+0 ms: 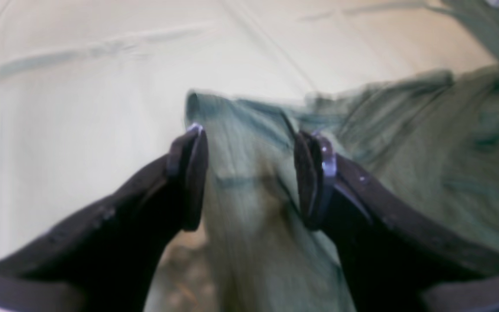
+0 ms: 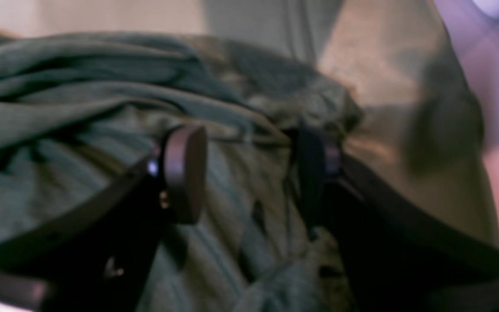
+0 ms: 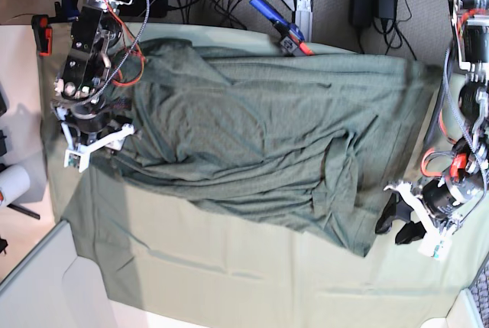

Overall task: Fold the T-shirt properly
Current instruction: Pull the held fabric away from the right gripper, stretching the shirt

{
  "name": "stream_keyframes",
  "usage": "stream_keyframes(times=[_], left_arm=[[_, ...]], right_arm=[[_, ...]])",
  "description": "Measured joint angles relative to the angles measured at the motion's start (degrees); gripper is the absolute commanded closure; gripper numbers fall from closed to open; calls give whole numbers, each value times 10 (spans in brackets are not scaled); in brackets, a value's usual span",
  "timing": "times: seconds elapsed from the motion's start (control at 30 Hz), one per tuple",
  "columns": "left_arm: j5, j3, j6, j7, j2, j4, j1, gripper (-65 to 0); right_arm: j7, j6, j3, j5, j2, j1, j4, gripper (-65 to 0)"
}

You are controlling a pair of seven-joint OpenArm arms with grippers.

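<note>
Grey-green T-shirt fabric sits between the left hand's wide-apart fingers, loose, over the pale cloth, right wrist shows the right hand spread over bunched folds, and from the base both hands flank the shirt across the worktop.

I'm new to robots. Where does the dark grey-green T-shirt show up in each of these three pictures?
Left wrist: the T-shirt fills the right half, one strip running down between the open fingers.
Right wrist: it fills the left and centre, bunched behind the open fingers.
Base: it lies spread across the middle.
Shared landmark: the pale beige table cloth under it.
</note>
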Motion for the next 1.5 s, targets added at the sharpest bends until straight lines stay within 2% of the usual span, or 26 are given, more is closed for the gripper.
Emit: stream_keyframes(times=[0.1,0.23,0.33,0.43,0.47,0.63,0.93,0.97,1.07,1.33,1.5], left_arm=[[25,10,1,-50,-1,-122,-63,-353],[35,10,2,-68,0,-297,-151,-353],[29,9,-16,-96,0,-407,-205,-354],[27,9,-25,-94,11,-492,-237,-354],[19,9,-38,-94,17,-511,-241,-354],[28,9,-48,-98,36,-531,-238,-354],[61,9,-43,-113,28,-530,-240,-354],[80,9,-43,-126,28,-530,-240,-354],[118,9,-15,-141,28,-530,-242,-354],[118,9,-15,-149,31,-530,-238,-354],[89,30,-27,-143,42,-528,-231,-354]], right_arm=[[-3,-2,1,2,0,0,-16,-334],[-16,-2,1,3,0,0,-20,-334],[-18,-2,1,4,-1,0,-20,-334],[-20,-2,1,6,-1,0,-20,-334],[-20,-2,1,6,-1,0,-20,-334],[-23,-2,1,6,-1,0,-20,-334],[-25,-2,1,6,-1,0,-20,-334],[-25,-2,1,6,-1,0,-20,-334],[-27,-2,1,6,-1,0,-20,-334],[-27,-2,1,6,-1,0,-20,-334],[-30,-2,1,7,-1,0,-20,-334]])
